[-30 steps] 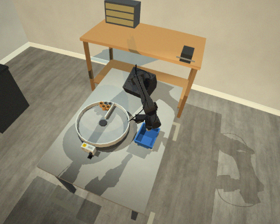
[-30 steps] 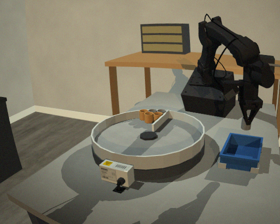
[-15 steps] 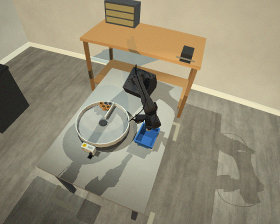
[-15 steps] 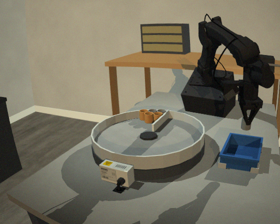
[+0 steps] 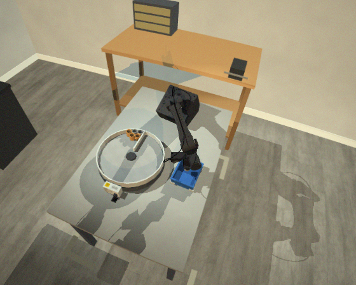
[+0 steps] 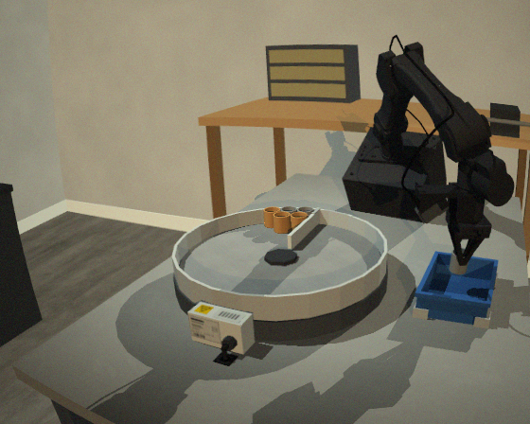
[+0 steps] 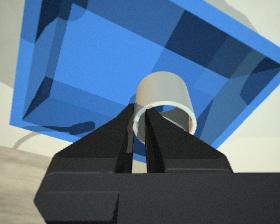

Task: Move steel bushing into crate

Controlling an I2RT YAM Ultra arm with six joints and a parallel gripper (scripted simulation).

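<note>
My gripper (image 7: pixel 139 111) is shut on the wall of a grey steel bushing (image 7: pixel 165 102) and holds it low inside the blue crate (image 7: pixel 135 65). In the exterior view the gripper (image 6: pixel 463 260) hangs over the crate's (image 6: pixel 456 286) far part, with the bushing (image 6: pixel 457 268) just above its floor. On the turntable (image 6: pixel 280 257), several bushings stand packed against the divider bar (image 6: pixel 305 227): orange ones (image 6: pixel 281 220) in front and grey steel ones (image 6: pixel 297 209) behind. They also show in the top view (image 5: pixel 134 133).
A small control box (image 6: pixel 220 326) sits in front of the turntable. The arm's black base (image 6: pixel 393 177) stands behind the crate. A wooden workbench (image 5: pixel 184 51) with a drawer unit (image 5: pixel 155 16) stands at the back.
</note>
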